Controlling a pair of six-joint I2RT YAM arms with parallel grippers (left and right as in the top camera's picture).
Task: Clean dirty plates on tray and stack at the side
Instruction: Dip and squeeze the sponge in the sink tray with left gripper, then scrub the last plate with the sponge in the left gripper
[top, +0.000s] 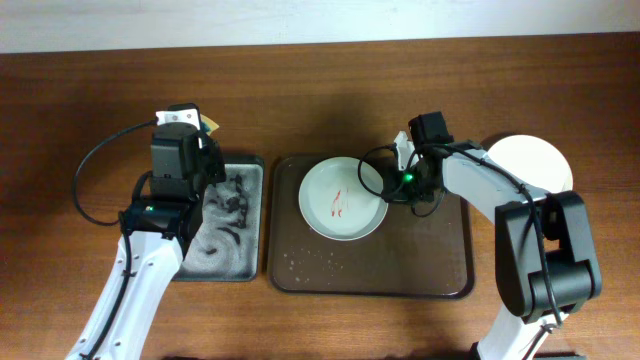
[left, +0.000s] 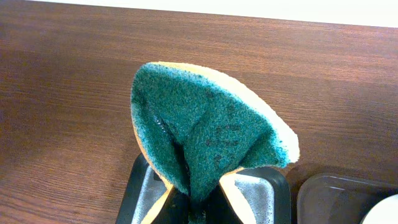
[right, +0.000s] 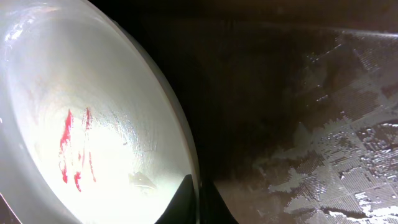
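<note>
Centrally on a brown wooden tabletop (top: 320, 100) lies a large dark brown tray (top: 420, 260) with wet smears on its floor. A pale mint-green plate (top: 343, 200) sits over the tray's upper left part, with short red streaks (top: 338, 203) near its middle. The right claw (right: 194, 202) is closed tight on this plate's right rim, pinching the edge between its fingers. A white plate (top: 535, 160) rests on the tabletop off the tray's right side, partly hidden by the right arm. To the left, the left claw (left: 193, 208) is clamped on a folded sponge (left: 211, 130), green scouring face outward and yellow behind, above the far end of a small foamy sponge tray (top: 255, 170).
</note>
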